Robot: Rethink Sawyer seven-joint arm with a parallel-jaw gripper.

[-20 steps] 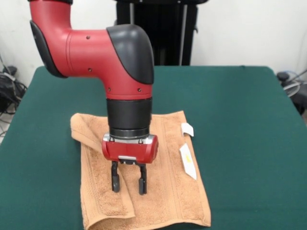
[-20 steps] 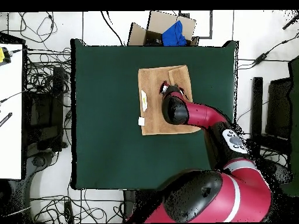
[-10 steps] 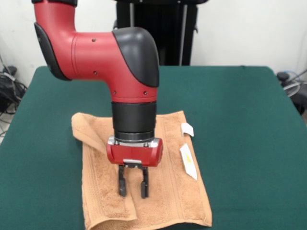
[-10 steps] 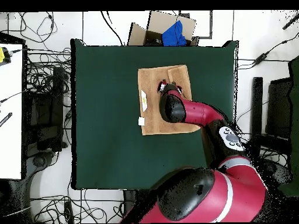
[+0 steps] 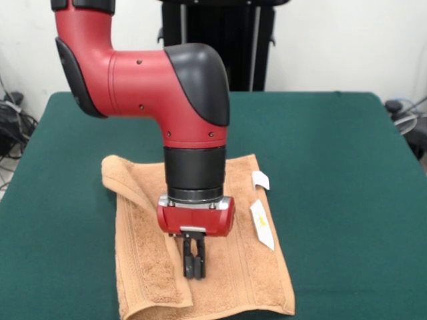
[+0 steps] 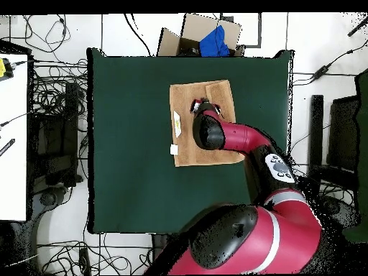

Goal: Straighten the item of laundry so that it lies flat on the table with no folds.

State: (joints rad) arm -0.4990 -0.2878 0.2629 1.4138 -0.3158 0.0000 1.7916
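The item of laundry (image 5: 237, 277), an orange-tan towel, lies on the green table (image 5: 333, 167) near its front edge. Its left strip (image 5: 150, 257) is folded over onto the rest, and its far left corner (image 5: 120, 175) is bunched up. Two white tags (image 5: 262, 225) stick out at its right edge. My gripper (image 5: 194, 270) points down at a slant onto the towel at the inner edge of the folded strip, fingers pressed together on the cloth there. In the overhead view the arm covers much of the towel (image 6: 185, 144) and the gripper (image 6: 198, 108) barely shows.
Wide bare table (image 6: 129, 144) surrounds the towel on its far side and both flanks. A cardboard box (image 6: 205, 34) with blue cloth sits on the floor beyond one table edge. Cables lie on the floor around the table.
The gripper has slid to the right and toward the front edge, dropped lower onto the towel, and its fingers have gone from open to shut at the fold's edge.
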